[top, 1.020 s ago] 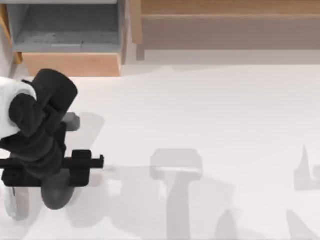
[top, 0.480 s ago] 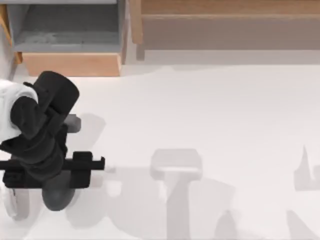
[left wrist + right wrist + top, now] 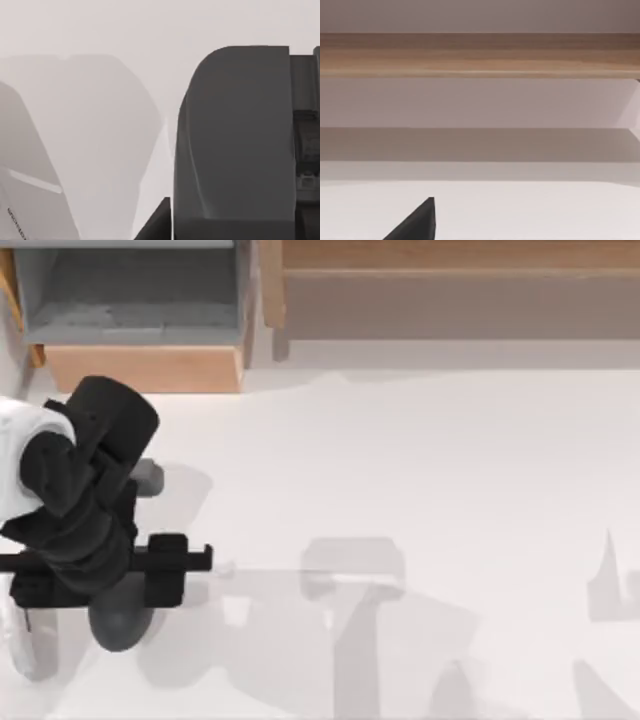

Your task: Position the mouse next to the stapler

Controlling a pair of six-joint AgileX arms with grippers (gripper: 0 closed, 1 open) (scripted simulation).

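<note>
A: Mouse [image 3: 118, 624] is seen at the bench's [image 3: 420, 470] near-left corner, partly covered by the left arm's black pincer [image 3: 110, 592].
B: Stapler?
A: Pale stapler [image 3: 28, 655] is found just left of the mouse, close beside it; contact between the two cannot be judged, the arm hides the gap.
B: Left pincer state?
A: Cannot be told. The pincer is positioned directly over the mouse from above, fingers hidden under the wrist body. In the left wrist view a dark grey curved surface is seen close up, with pale bench beside it.
B: Right arm?
A: A black fingertip corner [image 3: 417, 222] is seen in the right wrist view, pointed at a wooden ledge [image 3: 480, 55]; whether the right pincer is released or clenched cannot be told.
B: Other items?
A: Wooden drawer unit [image 3: 140, 365] is seen at the far-left edge, a long wooden shelf [image 3: 460, 260] along the far side.
</note>
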